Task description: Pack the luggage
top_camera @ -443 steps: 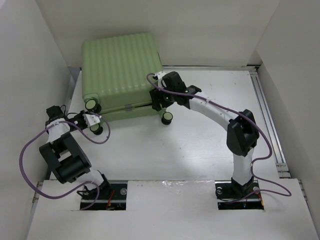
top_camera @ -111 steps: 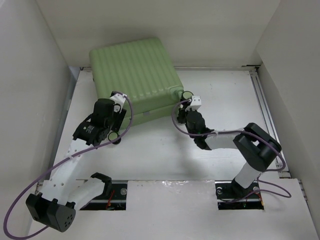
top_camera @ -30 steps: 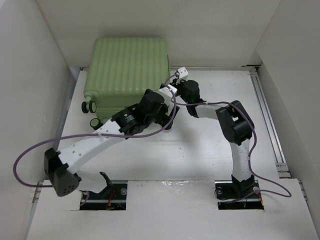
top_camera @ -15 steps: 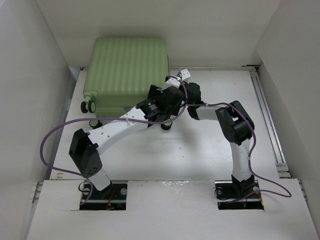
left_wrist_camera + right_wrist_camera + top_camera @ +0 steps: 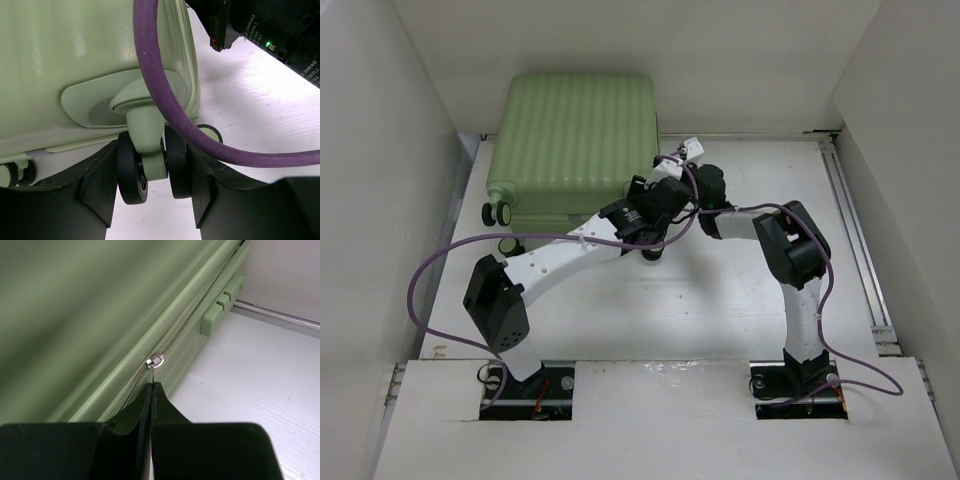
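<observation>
**Both grippers at the closed luggage's near right corner**

The luggage [image 5: 575,130] lies flat at the far left of the table [image 5: 740,290], against the white back wall, with two wheels [image 5: 498,212] showing at its near left corner. A purple cable [image 5: 150,75] loops across the left wrist view in front of the shell, and the right arm's black body fills that view's far right corner.

From overhead the two wrists crowd together and hide their own jaws. The left wrist view shows the left gripper [image 5: 154,167] clamped around a twin wheel [image 5: 134,172], one finger against each side. In the right wrist view, the right gripper [image 5: 151,387] has its fingers together, pinching the thin tab of the zipper pull [image 5: 156,360] on the side seam.

The lid is shut, so nothing inside can be seen.
</observation>
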